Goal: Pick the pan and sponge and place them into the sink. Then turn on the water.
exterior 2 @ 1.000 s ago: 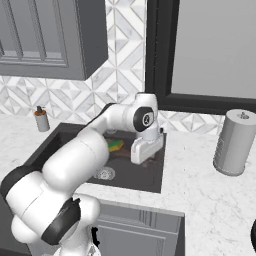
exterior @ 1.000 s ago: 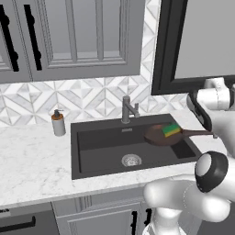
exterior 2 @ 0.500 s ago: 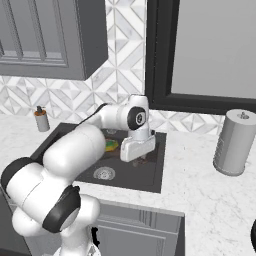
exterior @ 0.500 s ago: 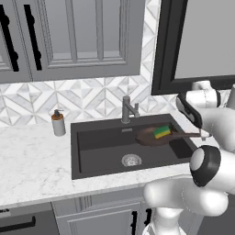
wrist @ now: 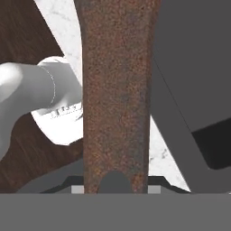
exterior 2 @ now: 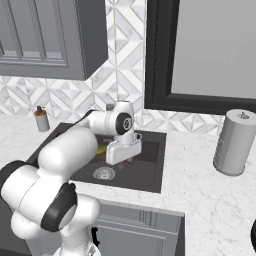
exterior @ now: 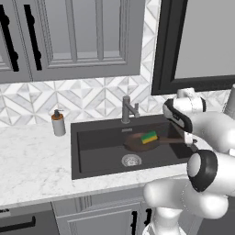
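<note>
A grey soap dispenser (exterior: 58,123) stood on the marble counter (exterior: 32,160) at the left of the left base view, well apart from the sink (exterior: 92,137), and showed again small at the left edge of the right base view (exterior 2: 41,119). A grey cylindrical canister (exterior 2: 234,142) stood on the counter at the right of the right base view, clear of the basin. The grey faucet (exterior: 128,109) rose at the sink's back edge, near the centre of the left base view. In the right base view the robot's own white arm covered much of the basin's left half.

The black sink held the pan (exterior: 137,142), which sat above the basin floor, right of centre, just above the round drain (exterior: 131,160) in the frame. The sponge (exterior: 149,137), green over yellow, lay in the pan. The pan's long handle ran right toward the gripper (exterior: 189,139) at the sink's right edge.

In the hand view the rough brown handle (wrist: 116,94) ran up the middle from between the finger tips, so the jaws were clenched on the pan's handle.
</note>
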Motion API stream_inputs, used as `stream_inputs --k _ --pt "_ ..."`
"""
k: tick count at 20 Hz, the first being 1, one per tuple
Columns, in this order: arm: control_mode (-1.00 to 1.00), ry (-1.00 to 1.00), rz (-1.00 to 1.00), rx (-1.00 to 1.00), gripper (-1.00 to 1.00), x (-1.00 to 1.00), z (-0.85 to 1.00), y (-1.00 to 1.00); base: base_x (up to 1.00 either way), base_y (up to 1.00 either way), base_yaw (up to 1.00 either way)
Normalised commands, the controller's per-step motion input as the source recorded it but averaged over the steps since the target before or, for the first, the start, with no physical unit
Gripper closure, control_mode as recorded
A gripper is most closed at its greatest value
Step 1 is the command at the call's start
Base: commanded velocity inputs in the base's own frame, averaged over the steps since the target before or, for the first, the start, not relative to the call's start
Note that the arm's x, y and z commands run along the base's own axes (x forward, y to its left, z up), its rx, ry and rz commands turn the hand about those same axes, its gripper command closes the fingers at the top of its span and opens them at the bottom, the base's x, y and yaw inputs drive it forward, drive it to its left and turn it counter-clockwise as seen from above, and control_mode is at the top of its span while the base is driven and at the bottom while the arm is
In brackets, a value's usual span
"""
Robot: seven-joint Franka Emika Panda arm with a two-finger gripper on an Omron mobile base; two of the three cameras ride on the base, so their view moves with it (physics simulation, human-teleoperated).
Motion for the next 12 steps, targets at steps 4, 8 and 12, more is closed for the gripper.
stream_inputs --k 4,8,12 --pt "-1.0 0.02 -0.02 0.0 1.0 0.52 -0.4 0.04 0.0 0.0 0.0" --pt "-1.0 0.05 -0.03 0.0 1.0 0.66 -0.42 0.01 0.0 0.0 0.0" --pt "-1.0 0.02 -0.01 0.0 1.0 0.43 -0.43 0.0 0.0 0.0 0.0"
